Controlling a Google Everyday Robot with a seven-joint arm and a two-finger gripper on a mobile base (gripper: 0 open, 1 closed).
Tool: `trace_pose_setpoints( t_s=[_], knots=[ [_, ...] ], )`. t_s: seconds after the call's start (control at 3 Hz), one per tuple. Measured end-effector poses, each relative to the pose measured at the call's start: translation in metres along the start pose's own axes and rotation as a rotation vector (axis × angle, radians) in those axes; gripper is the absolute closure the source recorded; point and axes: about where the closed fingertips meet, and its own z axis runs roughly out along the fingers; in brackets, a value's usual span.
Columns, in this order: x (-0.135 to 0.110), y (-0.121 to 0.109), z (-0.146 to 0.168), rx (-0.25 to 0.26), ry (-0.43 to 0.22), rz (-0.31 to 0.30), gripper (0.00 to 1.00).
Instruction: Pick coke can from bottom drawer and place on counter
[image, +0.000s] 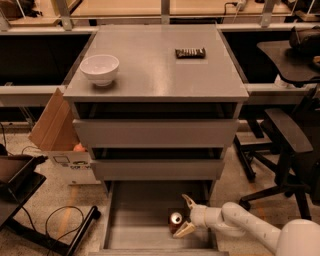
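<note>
My gripper is low in the open bottom drawer, its fingers spread wide and holding nothing. The upright coke can stands at their tips. I should advance until it's centred, then close gently, mid-height.

Probably a lab: office chairs, wooden benches, floor cables, robot tool in the bottom drawer.

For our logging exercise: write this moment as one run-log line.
gripper: open, at coke can | coke can: upright in bottom drawer | counter: no can yet
</note>
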Motion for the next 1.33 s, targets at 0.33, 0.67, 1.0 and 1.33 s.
trace_pose_setpoints(
  t_s=[0.33, 0.67, 1.0, 1.33],
  knots=[
    [0.023, 0.006, 0.019, -0.037, 0.016, 0.024, 0.00],
    [0.045, 0.015, 0.030, -0.065, 0.030, 0.054, 0.18],
    [0.064, 0.024, 0.040, -0.089, 0.059, 0.077, 0.42],
    [0.071, 0.030, 0.041, -0.093, 0.043, 0.112, 0.64]
  ],
)
